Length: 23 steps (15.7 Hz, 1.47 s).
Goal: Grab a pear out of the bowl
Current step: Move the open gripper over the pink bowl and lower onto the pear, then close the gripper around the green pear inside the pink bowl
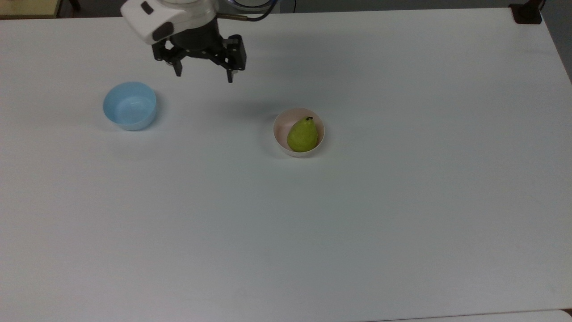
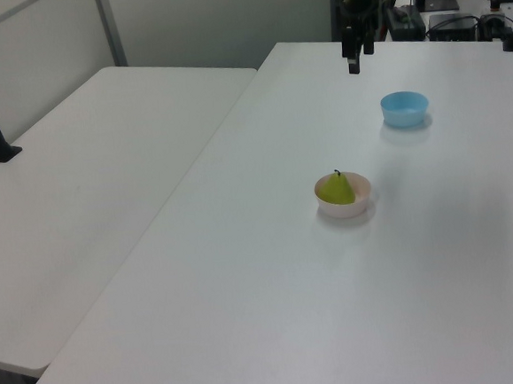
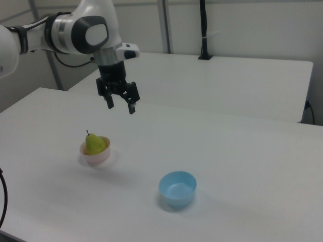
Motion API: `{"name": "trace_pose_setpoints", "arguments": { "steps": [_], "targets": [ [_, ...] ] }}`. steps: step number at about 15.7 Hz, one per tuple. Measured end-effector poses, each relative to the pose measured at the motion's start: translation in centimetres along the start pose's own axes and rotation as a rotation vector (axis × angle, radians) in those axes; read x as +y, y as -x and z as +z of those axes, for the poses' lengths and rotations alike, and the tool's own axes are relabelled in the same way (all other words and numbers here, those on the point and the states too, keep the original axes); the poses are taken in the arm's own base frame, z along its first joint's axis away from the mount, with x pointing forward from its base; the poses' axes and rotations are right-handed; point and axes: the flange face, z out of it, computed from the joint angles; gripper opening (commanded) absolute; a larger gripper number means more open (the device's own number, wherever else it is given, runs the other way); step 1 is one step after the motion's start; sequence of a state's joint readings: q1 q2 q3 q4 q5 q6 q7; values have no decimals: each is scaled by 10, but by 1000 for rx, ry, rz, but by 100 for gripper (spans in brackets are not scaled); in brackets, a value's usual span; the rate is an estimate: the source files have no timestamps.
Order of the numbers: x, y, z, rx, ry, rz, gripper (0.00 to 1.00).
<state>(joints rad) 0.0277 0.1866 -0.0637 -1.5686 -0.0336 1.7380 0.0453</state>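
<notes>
So the pear (image 1: 302, 135) is sitting in the pink bowl (image 1: 282, 129) out on the white table (image 1: 357, 223), and the gripper (image 1: 204, 77) is nowhere near it. In the top view the gripper hangs up near the far edge of the table, well apart from the bowl, with the pear off toward the top view's lower right of the fingertips. The jaws are spread apart with nothing between them, tips pointing down at bare table. In the right view the gripper (image 3: 120, 107) hangs above the table surface, and the pear (image 3: 94, 144) sits lower and to the right view's left of it.

The pear stands pretty much upright in its bowl, fat end down, narrow end and little dark stem up. In the top view the stem tips slightly toward the far edge of the table, so the long axis is close to vertical with a small lean. In the left view (image 2: 335, 188) the stem pokes straight up above the rim. It sits toward the top view's right side of the bowl, so some pink inside shows on the other side.

Count: one pear, two bowls (the pink one plus an empty blue bowl (image 1: 130, 106) off to the top view's left), one arm with one gripper. A second table (image 3: 227, 80) stands next to this one.
</notes>
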Motion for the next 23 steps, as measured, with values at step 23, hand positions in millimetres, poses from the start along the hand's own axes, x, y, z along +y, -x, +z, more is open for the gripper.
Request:
{"name": "trace_pose_setpoints", "arguments": {
  "steps": [23],
  "targets": [
    [-209,-14,172,-131,50,-310,92]
  ]
}}
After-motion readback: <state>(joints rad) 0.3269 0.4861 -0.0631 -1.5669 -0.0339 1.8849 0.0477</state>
